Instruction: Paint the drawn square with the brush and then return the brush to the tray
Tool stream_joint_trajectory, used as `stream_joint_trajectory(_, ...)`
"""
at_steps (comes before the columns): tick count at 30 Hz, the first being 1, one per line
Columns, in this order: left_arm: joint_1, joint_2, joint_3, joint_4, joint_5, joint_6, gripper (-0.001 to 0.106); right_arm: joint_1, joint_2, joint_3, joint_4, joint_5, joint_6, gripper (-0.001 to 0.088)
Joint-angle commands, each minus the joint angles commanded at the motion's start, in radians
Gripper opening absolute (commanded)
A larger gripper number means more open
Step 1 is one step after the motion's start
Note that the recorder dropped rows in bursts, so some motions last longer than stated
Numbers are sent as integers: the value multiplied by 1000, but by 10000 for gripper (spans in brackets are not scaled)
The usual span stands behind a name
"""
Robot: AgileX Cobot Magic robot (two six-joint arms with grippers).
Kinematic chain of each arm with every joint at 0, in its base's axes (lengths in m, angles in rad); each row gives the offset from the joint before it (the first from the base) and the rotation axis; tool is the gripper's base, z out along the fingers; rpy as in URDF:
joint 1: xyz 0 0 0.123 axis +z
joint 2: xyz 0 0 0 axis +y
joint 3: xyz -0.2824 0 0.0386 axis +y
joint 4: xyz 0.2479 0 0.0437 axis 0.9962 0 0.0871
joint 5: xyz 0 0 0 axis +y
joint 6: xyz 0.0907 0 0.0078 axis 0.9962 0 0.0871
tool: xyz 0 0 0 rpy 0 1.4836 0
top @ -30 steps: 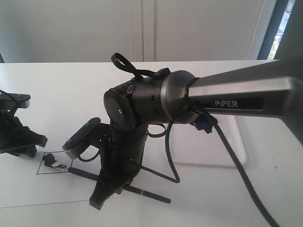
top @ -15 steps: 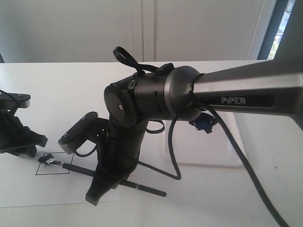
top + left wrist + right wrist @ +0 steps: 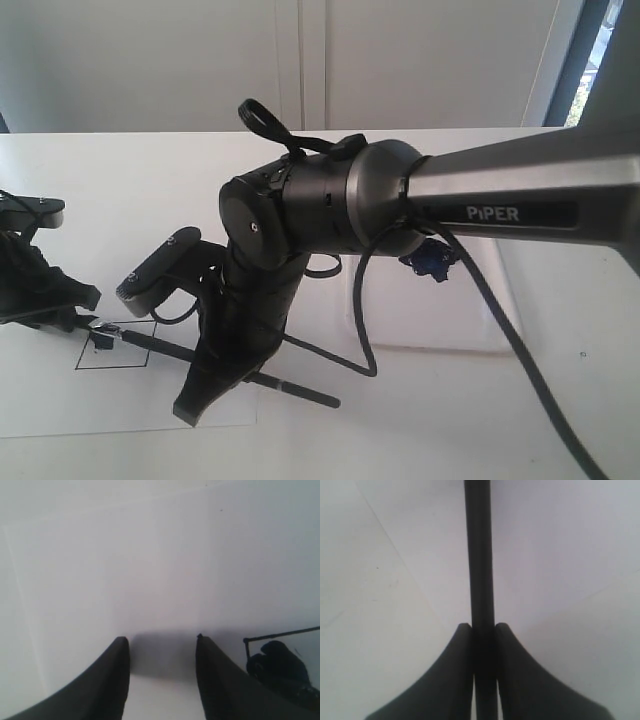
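My right gripper (image 3: 205, 390) reaches across to the left and is shut on the brush's (image 3: 290, 388) black handle (image 3: 479, 555). The brush lies low and slanted, with its silver ferrule and tip (image 3: 103, 331) at the upper left part of the drawn square (image 3: 112, 352). The square is a thin black outline on white paper with a small black paint patch inside. My left gripper (image 3: 70, 305) rests just left of the square, open (image 3: 161, 642) and empty. Its view shows a corner of the square's outline (image 3: 247, 641) and a dark blob (image 3: 280, 666). The tray (image 3: 500, 310) lies behind the right arm, partly hidden.
The white paper sheet (image 3: 60, 405) lies at the front left of the white table (image 3: 130, 190). The right arm's black cable (image 3: 365, 340) loops down over the tray area and trails toward the front right. A white wall stands behind the table.
The right gripper has shifted left, carrying the brush. Its tip has slid to the square's upper left edge, leaving a black patch behind. The left gripper has stayed put.
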Motion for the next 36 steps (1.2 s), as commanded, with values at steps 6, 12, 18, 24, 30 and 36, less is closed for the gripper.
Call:
stream_joint_trajectory(6, 0, 0, 0, 0, 0, 0, 483, 0, 23, 0, -18, -10, 8, 0)
stream_joint_trajectory(12, 0, 0, 0, 0, 0, 0, 483, 0, 23, -4, -60, -19, 48, 0)
stream_joint_trajectory(18, 0, 0, 0, 0, 0, 0, 483, 0, 23, -13, -76, -2, 50, 0)
stream_joint_trajectory(24, 0, 0, 0, 0, 0, 0, 483, 0, 23, -13, -93, 15, 50, 0)
stream_joint_trajectory(30, 0, 0, 0, 0, 0, 0, 483, 0, 23, -13, -107, 17, 48, 0)
stream_joint_trajectory(36, 0, 0, 0, 0, 0, 0, 483, 0, 23, -13, -128, 25, 27, 0)
